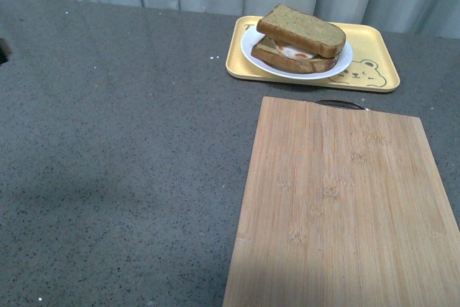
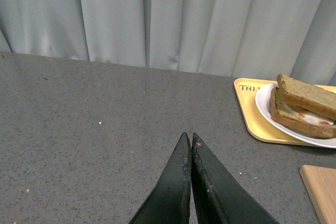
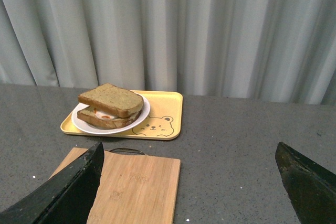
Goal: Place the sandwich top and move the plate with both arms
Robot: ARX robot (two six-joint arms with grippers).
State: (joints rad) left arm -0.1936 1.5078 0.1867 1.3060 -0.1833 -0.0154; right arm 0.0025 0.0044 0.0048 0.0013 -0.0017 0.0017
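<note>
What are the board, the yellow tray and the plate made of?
Board: looks like bamboo or light wood, matte, with visible grain strips. Tray: probably plastic or melamine, smooth yellow with a printed bear. Plate: glossy white, likely ceramic, though it could be melamine.

The left arm's dark gripper [image 2: 190, 141] hangs over the speckled grey countertop [image 2: 94, 129], its 2 tapered black fingers [image 2: 176, 182] pressed together with nothing between them. Off toward the edge of the frame sits the rectangular yellow tray [image 2: 252, 119], carrying the round white plate [image 2: 265, 109]. On the plate, the plain brown wholegrain bread slice [image 2: 307, 95] lies on top of a second slice [image 2: 299, 124], with egg showing between them. A light wooden board corner [image 2: 320, 187] lies nearby. Pale grey curtains [image 2: 157, 19] hang behind.
</note>
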